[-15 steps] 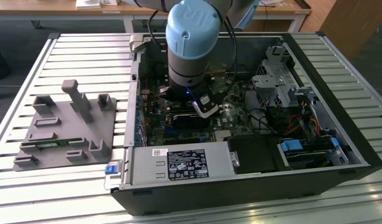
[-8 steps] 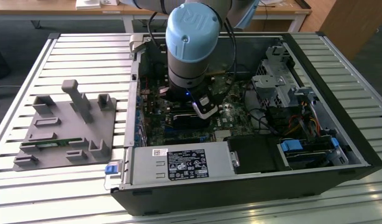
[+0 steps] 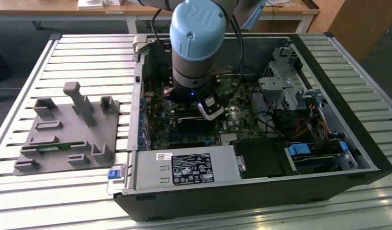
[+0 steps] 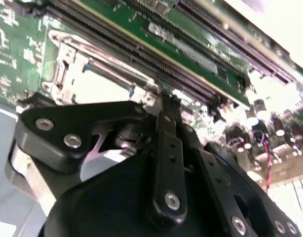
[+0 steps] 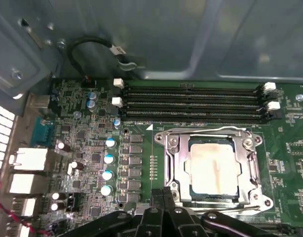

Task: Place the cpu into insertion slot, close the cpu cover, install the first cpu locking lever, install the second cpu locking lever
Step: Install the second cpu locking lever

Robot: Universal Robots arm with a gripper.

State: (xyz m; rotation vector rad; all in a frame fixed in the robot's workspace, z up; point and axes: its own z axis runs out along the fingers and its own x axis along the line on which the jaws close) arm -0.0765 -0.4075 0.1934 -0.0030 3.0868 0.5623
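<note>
The cpu (image 5: 214, 169) is seen seated in the slot (image 5: 177, 193), its pale face showing through the cut-out of the cover (image 5: 167, 157), which lies flat over it in the first wrist view; both sit on the board (image 5: 87, 148) just beside the long memory slots (image 5: 191, 106), inside the case (image 3: 349, 143) under the arm (image 3: 196, 43) in the exterior view. The likeliest trouble is judged to be a lever that is pushed without being caught under its hook: the cover would then be left unclamped, or be lifted at one edge, and the cpu could be shifted on the pins. A second risk is judged to come from the closeness of the gripper (image 4: 159, 106) to the socket edge; if it is driven down or sideways off line, the frame could be scraped or bent, or the nearby capacitors (image 5: 108, 166) could be struck. Whether either lever is latched cannot be told. In the second wrist view the fingertips are drawn together with almost no gap, at the cover's edge; nothing is seen gripped between them, and contact with the metal cannot be confirmed.
</note>
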